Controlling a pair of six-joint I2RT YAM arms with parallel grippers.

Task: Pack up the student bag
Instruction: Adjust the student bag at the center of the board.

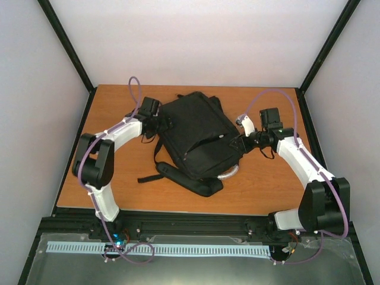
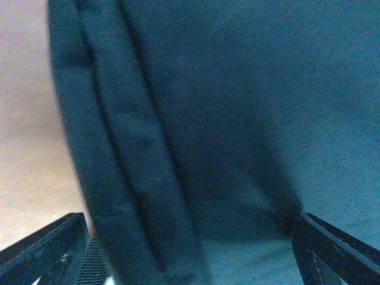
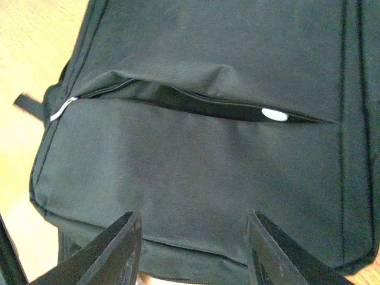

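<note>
As the student bag (image 1: 199, 139) lies mid-table (image 1: 267, 190) toward the far edge, with left gripper (image 2: 187, 225) and right gripper (image 3: 193, 218) both spread, gripping nothing, you are probably opening its pocket (image 3: 196, 104); next, pinch the zip pull (image 3: 62, 110).

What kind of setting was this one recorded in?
Most likely a lab robot cell: plain white walls between black frame posts enclose a wooden tabletop, two robot arms are bolted at its near edge, and a black backpack lies on it.
</note>
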